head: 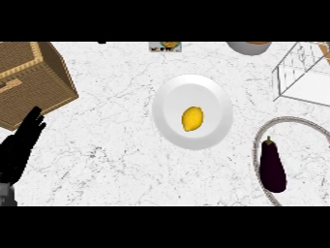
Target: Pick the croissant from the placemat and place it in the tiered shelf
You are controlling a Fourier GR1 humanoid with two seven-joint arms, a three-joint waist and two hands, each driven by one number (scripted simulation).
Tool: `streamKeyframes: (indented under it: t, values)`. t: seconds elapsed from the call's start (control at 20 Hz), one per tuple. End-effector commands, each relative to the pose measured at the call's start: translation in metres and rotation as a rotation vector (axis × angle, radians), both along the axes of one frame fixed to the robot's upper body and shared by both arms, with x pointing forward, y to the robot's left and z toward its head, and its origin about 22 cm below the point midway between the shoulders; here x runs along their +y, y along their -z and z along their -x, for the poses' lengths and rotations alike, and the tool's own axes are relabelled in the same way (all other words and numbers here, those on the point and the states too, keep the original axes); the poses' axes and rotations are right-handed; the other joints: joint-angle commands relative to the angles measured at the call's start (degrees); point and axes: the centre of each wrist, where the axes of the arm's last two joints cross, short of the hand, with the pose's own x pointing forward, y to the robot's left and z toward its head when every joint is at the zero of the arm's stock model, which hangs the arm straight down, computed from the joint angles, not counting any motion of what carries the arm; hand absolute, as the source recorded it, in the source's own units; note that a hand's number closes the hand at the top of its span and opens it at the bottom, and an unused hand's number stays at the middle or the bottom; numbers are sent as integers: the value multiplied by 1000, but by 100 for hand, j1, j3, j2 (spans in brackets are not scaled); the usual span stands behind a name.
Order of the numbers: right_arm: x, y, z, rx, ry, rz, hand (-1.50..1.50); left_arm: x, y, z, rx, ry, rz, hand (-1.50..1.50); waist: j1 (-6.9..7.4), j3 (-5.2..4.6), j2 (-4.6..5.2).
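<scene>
A small yellow oval food item (pixel 192 118) lies in the middle of a white round plate (pixel 174 92) at the counter's centre. I see nothing shaped like a croissant. The white wire tiered shelf (pixel 314 89) stands at the back right, partly cut off by the view's edge. My left hand (pixel 14 150) rests open at the lower left edge with its fingers up, far from the plate and holding nothing. My right hand does not show.
A wicker basket (pixel 24 80) stands at the back left, just beyond the left hand. At the right edge a dark purple eggplant (pixel 272 167) lies on a grey-rimmed round placemat (pixel 257 145). A grey bowl (pixel 249 47) and a small packet (pixel 165 46) sit at the back edge.
</scene>
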Motion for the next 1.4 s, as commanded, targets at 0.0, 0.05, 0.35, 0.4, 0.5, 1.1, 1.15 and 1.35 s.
streamKeyframes:
  t: [0.0, 0.05, 0.35, 0.4, 0.5, 1.1, 1.15, 1.35]
  values:
    - [3, -1, -23, 1, 46, 48, 150, 2, 8, 3, -11, 9, -1, 0, 41, -2, 7]
    - [-6, 15, -26, 18, 52, 70, 150, -15, 19, 10, 16, 21, -4, 0, 10, 1, 3]
    - [-17, 33, -68, 25, 54, 15, 150, -12, 3, 1, -6, 10, 14, 0, 74, 2, 15]
    - [-16, 49, -75, 27, 54, -3, 150, 4, 2, -4, -17, 7, 2, 0, 32, 2, 13]
    - [-37, 54, -74, 20, 40, -35, 150, 2, 7, -4, 4, -7, 3, 0, 24, 4, 18]
    - [-40, 100, -113, 71, 141, -8, -150, -9, 5, -4, 6, 14, -10, 0, 67, 8, 40]
    - [-59, 79, -100, 75, 159, -4, -150, -5, 10, 4, 1, 18, 2, 0, 114, 9, 52]
    - [-45, 77, -115, 23, 104, -85, -150, 3, -3, -5, -7, 13, -10, 0, 64, 8, 30]
